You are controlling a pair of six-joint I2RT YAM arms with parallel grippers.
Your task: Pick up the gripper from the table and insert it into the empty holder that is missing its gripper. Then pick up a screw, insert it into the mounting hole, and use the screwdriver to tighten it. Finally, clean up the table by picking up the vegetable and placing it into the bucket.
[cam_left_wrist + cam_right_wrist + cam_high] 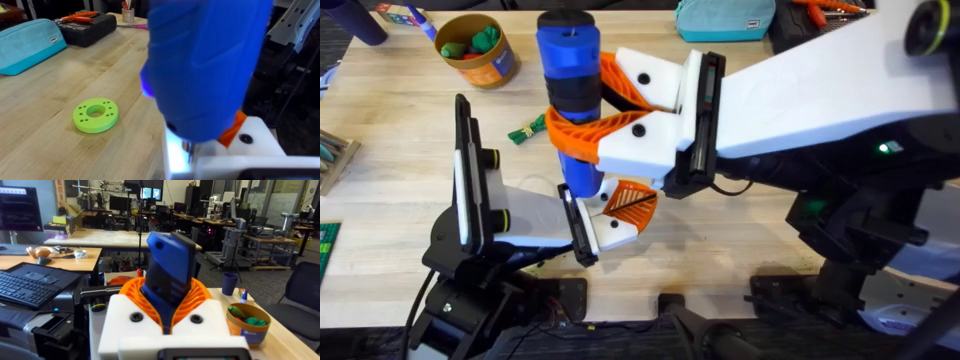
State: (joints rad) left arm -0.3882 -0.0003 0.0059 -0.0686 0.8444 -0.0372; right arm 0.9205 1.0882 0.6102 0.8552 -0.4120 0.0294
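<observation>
Screwdriver [570,100], green ring [95,115] beside it

Teal zip pouch [27,45], black tool case [87,26] beside it, green ring [95,114] on the table [45,100]

The blue screwdriver [572,90] stands upright, tip down on the small white gripper [620,220] fitted against the holder [525,220]. The tan bucket [477,48] holds vegetables.

Pale wooden surface [400,140], tan cardboard bucket [477,50], teal zip pouch [725,18], green vegetable [527,129], lime-green plastic ring [95,114], black toolbox [88,26]
</observation>
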